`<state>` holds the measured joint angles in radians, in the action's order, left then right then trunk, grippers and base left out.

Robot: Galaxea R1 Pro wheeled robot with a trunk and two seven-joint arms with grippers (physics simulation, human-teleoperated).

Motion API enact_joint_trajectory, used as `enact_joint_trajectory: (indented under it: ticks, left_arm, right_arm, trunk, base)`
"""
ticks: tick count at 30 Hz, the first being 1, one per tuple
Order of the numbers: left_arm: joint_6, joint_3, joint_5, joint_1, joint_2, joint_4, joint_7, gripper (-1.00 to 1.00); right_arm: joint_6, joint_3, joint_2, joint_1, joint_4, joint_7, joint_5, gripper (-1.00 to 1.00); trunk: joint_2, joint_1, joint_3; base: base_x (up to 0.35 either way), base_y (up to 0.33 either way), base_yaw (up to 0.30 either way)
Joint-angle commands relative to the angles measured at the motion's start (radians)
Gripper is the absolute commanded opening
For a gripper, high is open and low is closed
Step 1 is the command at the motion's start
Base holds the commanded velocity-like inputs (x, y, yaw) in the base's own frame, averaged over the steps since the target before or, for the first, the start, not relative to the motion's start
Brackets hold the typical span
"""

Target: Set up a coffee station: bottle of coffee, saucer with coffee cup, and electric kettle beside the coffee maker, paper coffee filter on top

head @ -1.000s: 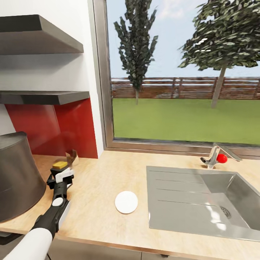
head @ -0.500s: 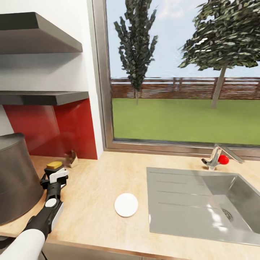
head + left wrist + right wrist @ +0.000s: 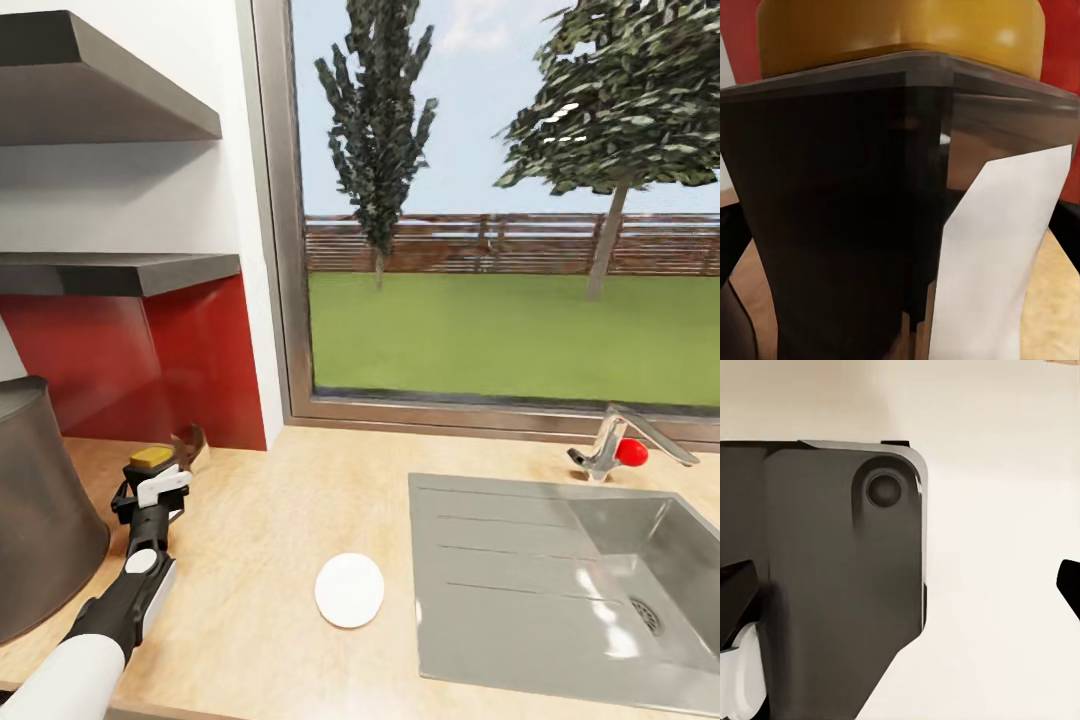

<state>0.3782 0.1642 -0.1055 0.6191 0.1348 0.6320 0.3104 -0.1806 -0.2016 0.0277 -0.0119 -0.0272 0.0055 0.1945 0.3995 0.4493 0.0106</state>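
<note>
While over countertop (image 3: pixel 260 520) — left gripper (image 3: pixel 150 478) gripping coffee bottle (image 3: pixel 152 457)

Pale wood-grain countertop (image 3: pixel 260 540), brushed steel sink (image 3: pixel 560 560), glossy red backsplash (image 3: pixel 150 360), dark glass bottle (image 3: pixel 847 225), matt yellow cap (image 3: pixel 900 30)

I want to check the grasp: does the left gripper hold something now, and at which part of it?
Yes. The left gripper holds the bottle of coffee by its dark body, below the yellow lid.
</note>
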Motion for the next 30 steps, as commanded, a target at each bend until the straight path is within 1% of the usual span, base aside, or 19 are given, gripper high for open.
enact_joint_trajectory:
  ticks: [1,5,8,16,22,30]
  left_arm:
    - [0.001,0.001,-0.010,0.001,0.000,-0.001,0.006,-1.00]
    - [0.001,0.001,-0.010,-0.001,0.002,-0.002,0.006,-1.00]
    - [0.001,0.003,-0.009,-0.005,0.003,-0.002,0.012,-1.00]
    - [-0.001,0.007,-0.008,-0.014,0.003,-0.003,0.015,-1.00]
    - [-0.001,0.010,-0.008,-0.015,0.002,-0.003,0.015,-1.00]
    - [0.000,0.009,-0.008,-0.015,0.002,-0.003,0.016,-1.00]
  right_arm:
    - [-0.004,-0.009,0.000,0.000,0.001,0.001,0.009,1.00]
    - [-0.004,-0.009,0.000,0.000,0.001,0.001,0.009,1.00]
    - [-0.004,-0.009,0.000,0.000,0.001,0.001,0.009,1.00]
    - [-0.004,-0.009,0.001,0.000,0.002,0.001,0.009,1.00]
    - [-0.004,-0.009,0.001,0.000,0.002,0.001,0.009,1.00]
    - [-0.004,-0.009,0.001,0.000,0.002,0.001,0.009,1.00]
  trunk:
    - [0.001,0.001,0.000]
    - [0.001,0.001,0.000]
    - [0.001,0.001,0.000]
    - [0.001,0.001,0.000]
    - [0.001,0.001,0.000]
    - [0.001,0.001,0.000]
  base:
    - [0.238,0.081,0.000]
    - [0.233,0.089,0.000]
    - [0.074,0.024,0.000]
    - [0.010,0.004,0.000]
    - [0.000,0.103,0.000]
    - [0.000,0.014,0.000]
